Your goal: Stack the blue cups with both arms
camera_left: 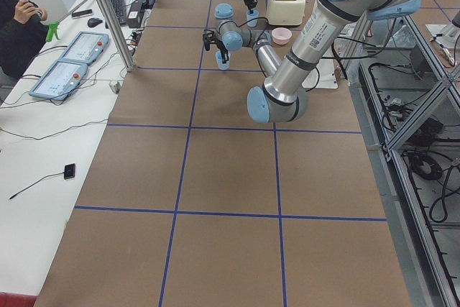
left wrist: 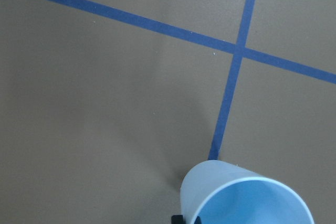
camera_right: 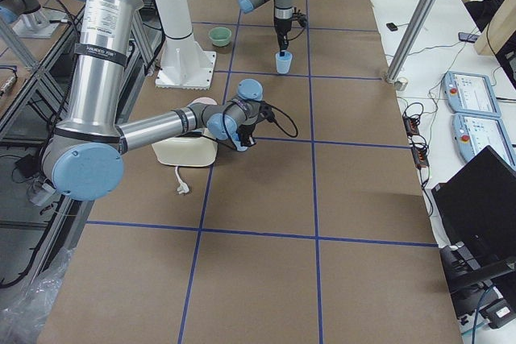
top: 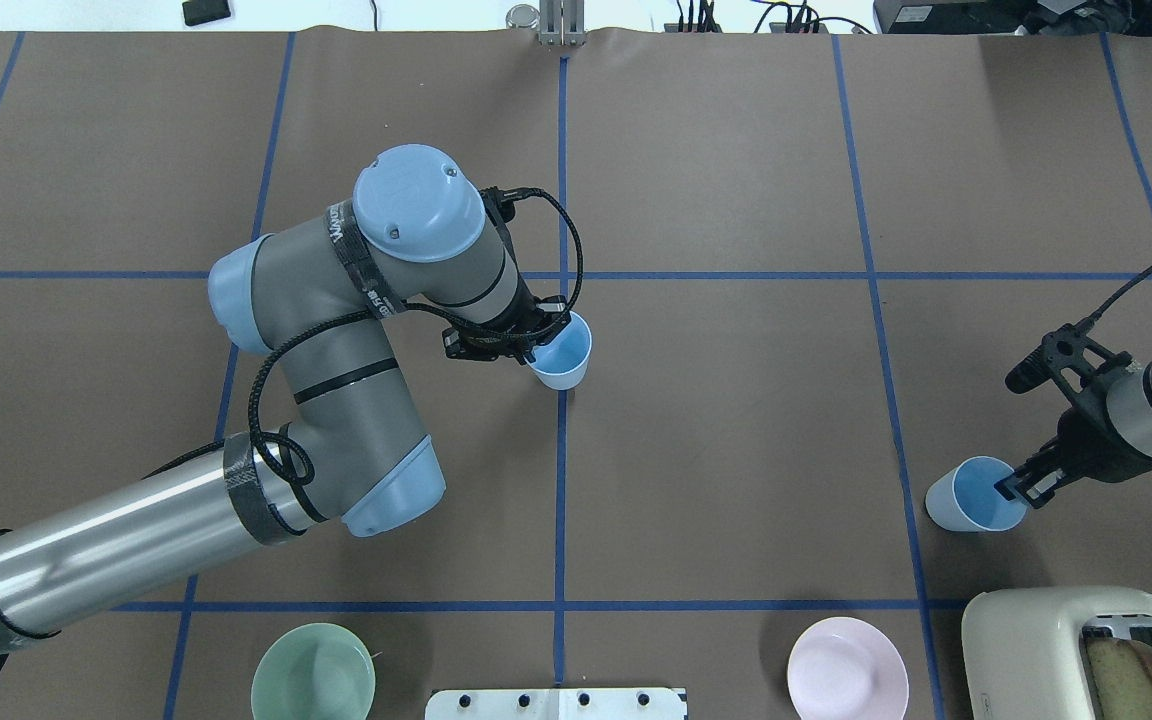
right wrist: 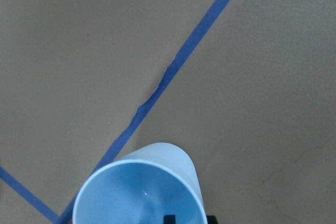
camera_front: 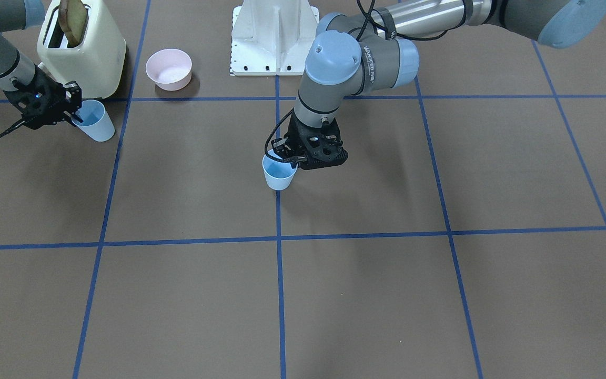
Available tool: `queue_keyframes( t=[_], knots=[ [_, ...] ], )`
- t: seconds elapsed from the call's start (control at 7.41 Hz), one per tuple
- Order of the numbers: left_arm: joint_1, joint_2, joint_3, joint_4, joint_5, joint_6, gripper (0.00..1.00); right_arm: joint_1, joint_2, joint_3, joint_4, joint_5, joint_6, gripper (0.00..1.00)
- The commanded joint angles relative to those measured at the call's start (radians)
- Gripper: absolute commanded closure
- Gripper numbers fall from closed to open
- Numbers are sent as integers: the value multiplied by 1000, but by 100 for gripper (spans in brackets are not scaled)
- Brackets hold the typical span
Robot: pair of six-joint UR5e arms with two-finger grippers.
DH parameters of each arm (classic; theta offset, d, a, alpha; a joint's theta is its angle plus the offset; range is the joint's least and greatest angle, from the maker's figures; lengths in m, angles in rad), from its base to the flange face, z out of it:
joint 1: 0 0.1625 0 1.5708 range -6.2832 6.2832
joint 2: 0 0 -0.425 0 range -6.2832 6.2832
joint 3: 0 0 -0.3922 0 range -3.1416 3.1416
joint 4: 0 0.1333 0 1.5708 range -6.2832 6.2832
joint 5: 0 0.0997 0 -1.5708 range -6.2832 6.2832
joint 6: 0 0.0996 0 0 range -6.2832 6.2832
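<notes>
Two blue cups, only the centre one in hand, nothing stacked yet! The left gripper [top: 537, 345] pinches the rim of the centre cup [top: 566, 357], fingers closed across its wall, right on the middle tape line [top: 560, 480]. The right gripper [top: 1017, 489] is still closing on the far cup's rim beside the toaster [top: 1046, 650], well apart. Bringing them together and nesting them is all to come, I'd say

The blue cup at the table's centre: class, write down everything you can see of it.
This blue cup is a small, pale-blue tumbler, smooth and plastic-looking, handleless, tapering to its base. It is mouth up and looks empty, over the middle tape line near a crossing. The left end effector grips its rim. Whether its base rests on the brown table cannot be told.
</notes>
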Motion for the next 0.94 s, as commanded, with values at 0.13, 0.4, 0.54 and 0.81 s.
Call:
queue_keyframes(
  t=[0.13,0.4,0.54,0.81],
  knots=[
    [0,1,0,-12,2,5,43,22,0,-1,-2,1,-2,100],
    [0,1,-3,-12,2,5,39,39,0,4,-5,10,-2,100],
    [-1,1,-6,-12,0,5,39,51,0,5,-8,21,-3,100],
    [-9,12,-44,-9,-2,12,36,103,38,10,-25,97,-5,100]
  ],
)
